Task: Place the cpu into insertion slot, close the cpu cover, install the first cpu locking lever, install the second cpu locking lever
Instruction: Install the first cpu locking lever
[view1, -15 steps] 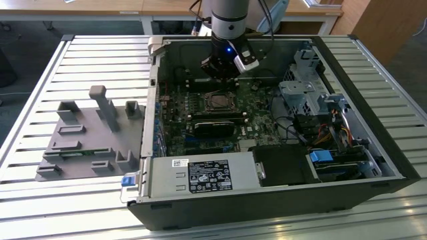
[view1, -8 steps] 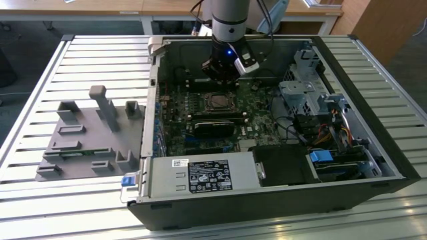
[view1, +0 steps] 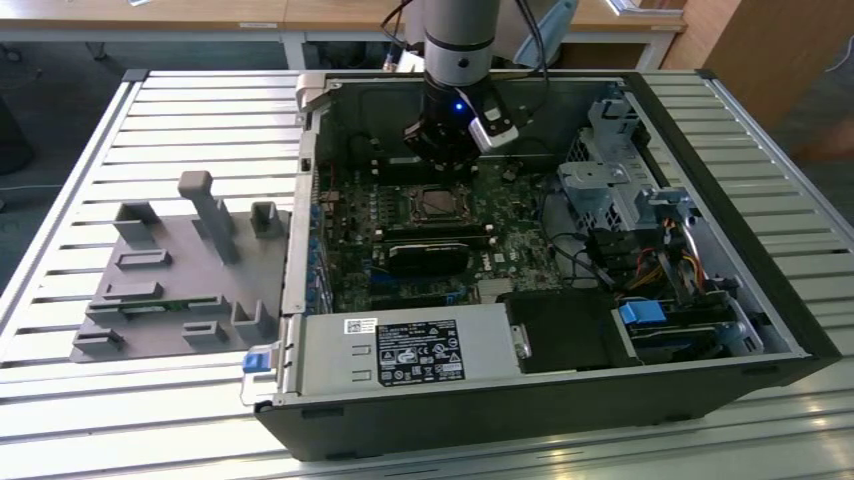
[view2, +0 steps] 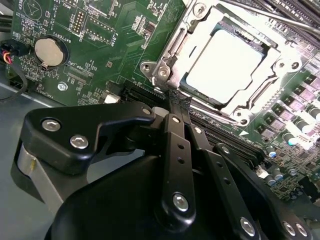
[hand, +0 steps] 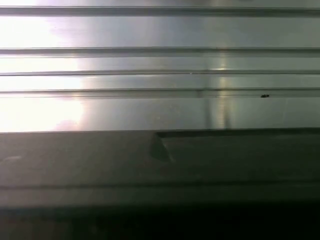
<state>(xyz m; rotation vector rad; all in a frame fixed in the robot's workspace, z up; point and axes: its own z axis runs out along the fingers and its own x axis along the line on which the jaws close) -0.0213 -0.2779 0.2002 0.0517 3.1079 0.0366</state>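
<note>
The cpu (view2: 227, 67) sits flat in the insertion slot (view2: 192, 42) on the green motherboard (view2: 100, 45), and its shiny top shows through the square window of the cpu cover (view2: 260, 92), which lies down over it. So the chip looks already placed and the cover looks closed. In the second wrist view the gripper (view2: 176, 102) has its two thin black fingers pressed close together with nothing between them, and the tips are right at the corner of the cover, next to a long dark card slot. This looks like the lever part of the job. To do it well, I think the tips should push slowly and stay on the thin metal bar, not on the chip. In the exterior view the open computer case (view1: 787, 330) holds the motherboard, a silver power box (view1: 400, 350), a drive cage (view1: 607, 185) and coloured wires (view1: 674, 265). Beside the case a grey parts holder (view1: 174, 290) rests on the slatted table (view1: 80, 200).
</note>
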